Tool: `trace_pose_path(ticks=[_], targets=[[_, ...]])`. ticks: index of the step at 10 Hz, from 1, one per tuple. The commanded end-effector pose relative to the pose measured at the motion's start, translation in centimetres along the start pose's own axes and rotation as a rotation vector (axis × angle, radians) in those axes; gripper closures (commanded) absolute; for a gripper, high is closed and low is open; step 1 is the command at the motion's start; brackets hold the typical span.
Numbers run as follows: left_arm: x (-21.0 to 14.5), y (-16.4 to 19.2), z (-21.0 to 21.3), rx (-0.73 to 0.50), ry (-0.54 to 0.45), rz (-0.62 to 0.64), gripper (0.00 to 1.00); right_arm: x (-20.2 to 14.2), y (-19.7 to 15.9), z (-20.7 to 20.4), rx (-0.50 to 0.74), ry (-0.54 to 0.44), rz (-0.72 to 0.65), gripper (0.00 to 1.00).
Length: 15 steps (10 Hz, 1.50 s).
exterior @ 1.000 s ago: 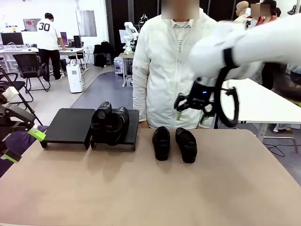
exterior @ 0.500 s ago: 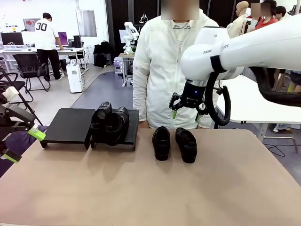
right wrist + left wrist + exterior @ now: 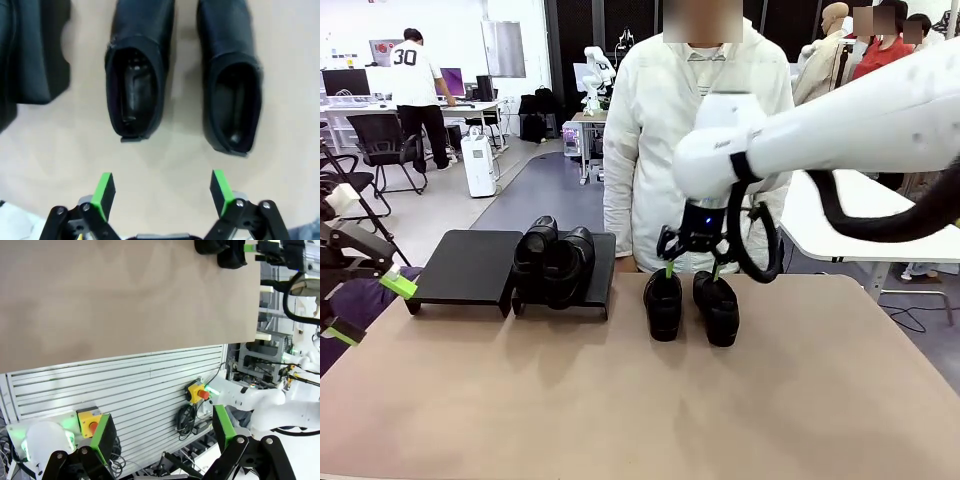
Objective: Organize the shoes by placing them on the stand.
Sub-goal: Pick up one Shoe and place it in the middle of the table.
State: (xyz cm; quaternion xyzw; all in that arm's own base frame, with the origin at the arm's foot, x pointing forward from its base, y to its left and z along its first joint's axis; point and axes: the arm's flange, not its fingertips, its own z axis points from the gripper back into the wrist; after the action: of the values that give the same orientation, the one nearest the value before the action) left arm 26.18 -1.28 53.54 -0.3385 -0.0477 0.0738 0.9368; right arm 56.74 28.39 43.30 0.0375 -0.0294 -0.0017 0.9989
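Shoes (image 3: pixel 138 75) (toes cut off) sit beyond right gripper (image 3: pixel 162 192), jaws apart.

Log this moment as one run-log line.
right gripper open, over heel ends of two shoes on table | left gripper open, at table's left edge | two other shoes on right platform of stand

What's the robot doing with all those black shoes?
It's putting them away. Its right gripper hangs open just above the pair of shoes on the table, not holding either one. Two other shoes already sit on the right-hand stand; the left-hand stand has none yet. The left gripper is open off the table's left side, and a person in a white jacket stands at the far side.
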Motion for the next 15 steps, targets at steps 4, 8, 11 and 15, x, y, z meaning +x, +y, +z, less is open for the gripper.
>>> trace_pose_path(ticks=[4, 8, 11, 15], targets=[[0.0, 0.1, 0.4, -0.009, 0.006, -0.003, 0.00, 3.6, 0.5, -4.5, -0.062, 0.118, -0.031, 0.00], [0.0, 0.1, 0.4, -0.009, 0.006, -0.003, 0.00, 4.7, -0.2, -6.1, 0.004, 0.130, -0.052, 0.00], [0.0, 0.1, 0.4, -0.009, 0.006, -0.003, 0.00, 4.7, -0.2, -5.1, 0.071, 0.081, -0.047, 0.00], [0.0, 0.1, 0.4, -0.009, 0.006, -0.003, 0.00, 5.7, -0.7, -5.8, 0.082, 0.058, -0.082, 0.00]])
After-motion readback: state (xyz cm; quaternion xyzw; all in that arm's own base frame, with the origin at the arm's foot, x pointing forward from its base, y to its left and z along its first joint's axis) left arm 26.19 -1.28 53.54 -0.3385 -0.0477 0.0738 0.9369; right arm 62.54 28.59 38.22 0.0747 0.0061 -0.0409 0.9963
